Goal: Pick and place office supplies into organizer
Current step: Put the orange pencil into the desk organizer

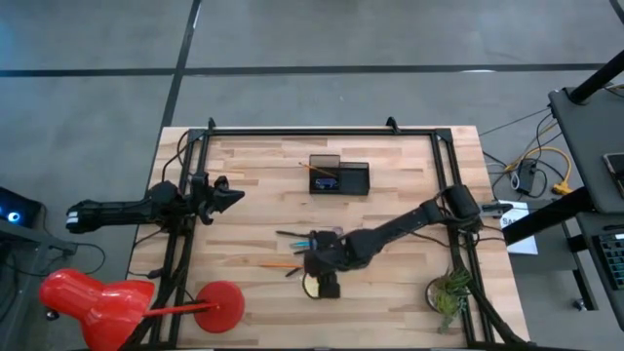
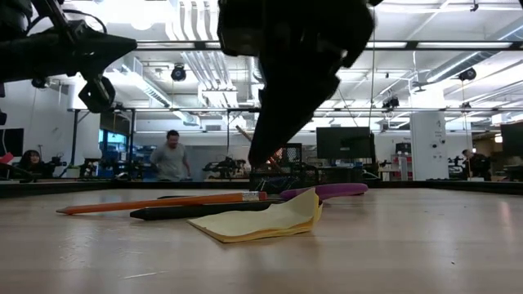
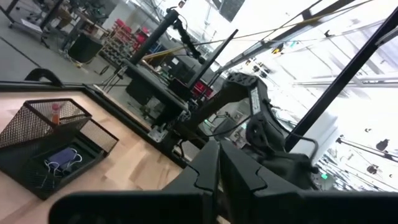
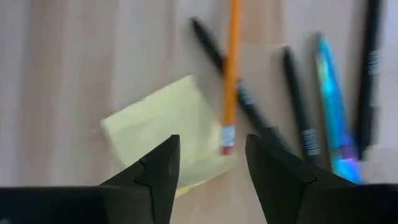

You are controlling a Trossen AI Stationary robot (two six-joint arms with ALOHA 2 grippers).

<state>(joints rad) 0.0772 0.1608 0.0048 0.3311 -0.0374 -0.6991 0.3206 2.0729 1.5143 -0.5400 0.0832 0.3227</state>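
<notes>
High view: right gripper reaches to the table's near middle, over the yellow sticky-note pad; pens and an orange pencil lie just to the left of it; organizer sits well apart toward the far middle of the table; left gripper waits raised at the left side; small plant near the right front corner.

Low view: the pad lies flat with one corner curled upward; orange pencil and a black pen just behind it, purple scissors handle beyond; right gripper hangs dark above the pad, contact not clear.

Left wrist view: left fingers pressed together, nothing between them; mesh organizer holds small items.

Right wrist view: right fingers parted, empty, straddling the pad's edge; pencil eraser end lies at the pad; black pens and a blue pen beside.
</notes>
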